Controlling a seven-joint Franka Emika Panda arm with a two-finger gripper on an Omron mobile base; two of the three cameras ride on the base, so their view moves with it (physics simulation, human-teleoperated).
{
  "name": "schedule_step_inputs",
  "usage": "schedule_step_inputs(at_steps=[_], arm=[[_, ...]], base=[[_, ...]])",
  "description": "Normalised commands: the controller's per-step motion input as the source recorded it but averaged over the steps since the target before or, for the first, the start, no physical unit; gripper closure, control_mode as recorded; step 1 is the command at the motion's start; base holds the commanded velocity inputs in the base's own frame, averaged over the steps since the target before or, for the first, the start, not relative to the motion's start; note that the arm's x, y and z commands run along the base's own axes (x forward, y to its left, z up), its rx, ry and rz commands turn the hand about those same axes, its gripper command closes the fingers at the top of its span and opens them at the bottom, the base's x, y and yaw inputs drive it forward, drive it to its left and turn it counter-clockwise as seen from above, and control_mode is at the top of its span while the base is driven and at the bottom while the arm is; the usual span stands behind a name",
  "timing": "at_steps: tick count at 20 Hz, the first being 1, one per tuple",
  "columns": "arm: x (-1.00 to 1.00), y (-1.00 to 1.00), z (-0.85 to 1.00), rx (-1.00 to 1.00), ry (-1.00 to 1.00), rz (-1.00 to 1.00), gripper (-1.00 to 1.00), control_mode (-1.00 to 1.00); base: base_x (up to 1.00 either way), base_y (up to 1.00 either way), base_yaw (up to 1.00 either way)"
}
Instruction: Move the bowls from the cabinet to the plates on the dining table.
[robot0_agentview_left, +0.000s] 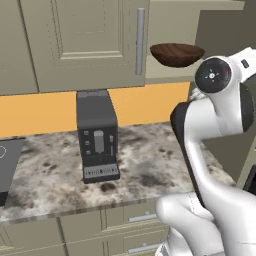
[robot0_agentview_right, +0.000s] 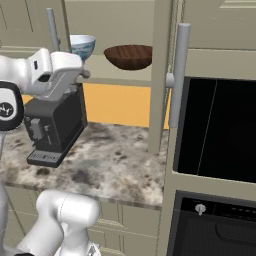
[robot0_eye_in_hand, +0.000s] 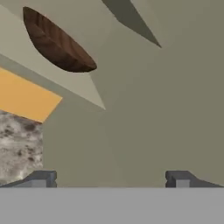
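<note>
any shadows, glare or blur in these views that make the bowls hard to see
Left base view: flat even light, no glare; the wooden bowl reads crisply on the cabinet shelf. Right base view: the blue-patterned bowl is partly hidden behind the arm, not blurred. Hand view: tilted and soft, a dark wedge of shadow near the top, the wooden bowl looks slanted.

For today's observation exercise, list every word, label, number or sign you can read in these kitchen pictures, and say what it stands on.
No text can be read.
Coffee machine: pale marks on its front panel, too blurred to read.
Oven: small control marks on its panel, too small to read.
</note>
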Motion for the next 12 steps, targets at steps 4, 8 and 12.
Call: schedule_step_inputs(at_steps=[4,8,12], arm=[[-0.28,0.41,0.26,0.15,0.00,0.27,-1.00,-1.00],[-0.32,0.32,0.22,0.18,0.00,0.29,-1.00,-1.00],[-0.35,0.33,0.11,0.23,0.00,0.31,-1.00,-1.00]], base=[[0.00,0.00,0.00],[0.00,0.00,0.00],[0.00,0.00,0.00]])
